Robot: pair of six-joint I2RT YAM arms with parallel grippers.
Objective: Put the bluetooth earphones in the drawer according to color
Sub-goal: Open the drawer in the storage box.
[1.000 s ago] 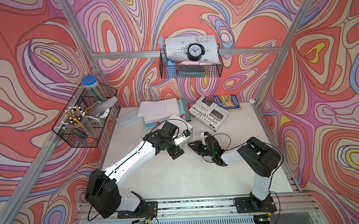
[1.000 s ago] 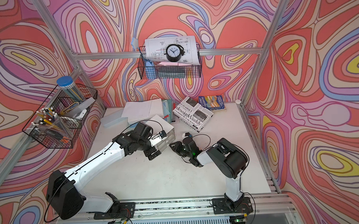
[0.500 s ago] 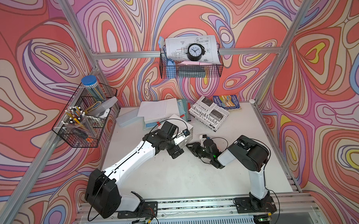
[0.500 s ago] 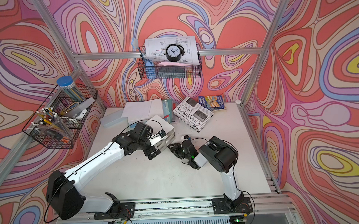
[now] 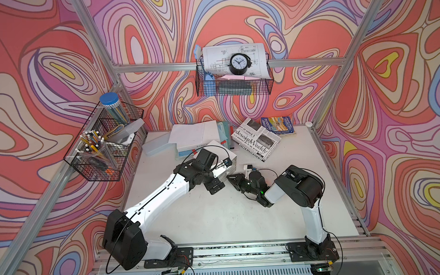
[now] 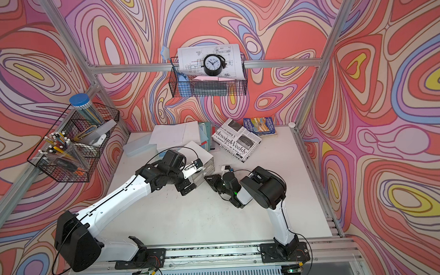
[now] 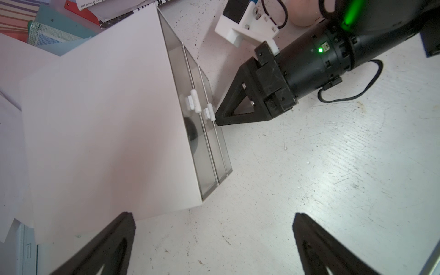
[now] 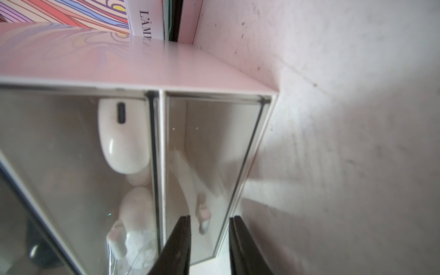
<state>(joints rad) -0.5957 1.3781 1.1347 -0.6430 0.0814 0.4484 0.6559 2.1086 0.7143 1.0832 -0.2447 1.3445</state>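
Observation:
The drawer (image 5: 224,155) (image 6: 199,150) is a small white box (image 7: 107,119) (image 8: 142,66) with three clear fronts, mid-table. A white computer mouse lies in the middle one; a dark shape (image 7: 190,133) shows in the top one. A pale pink case (image 7: 302,16) sits on the table behind my right wrist. My right gripper (image 5: 230,179) (image 6: 207,178) (image 7: 217,120) (image 8: 209,228) is at the bottom drawer's front, jaws a narrow gap apart, the white handle (image 8: 203,214) between the tips. My left gripper (image 5: 215,187) (image 6: 186,188) (image 7: 214,238) hangs wide open beside the box, holding nothing.
A folded newspaper (image 5: 257,141) and a blue book (image 5: 277,124) lie at the back right. Stacked papers and books (image 5: 193,136) crowd behind the drawer box, with a clear plastic box (image 5: 156,145) to their left. Wire baskets hang on the left wall (image 5: 101,147) and back wall (image 5: 233,79).
My right gripper has moved left to the drawer front and its arm has folded in closer. Its jaws have narrowed slightly. The left arm has barely moved.

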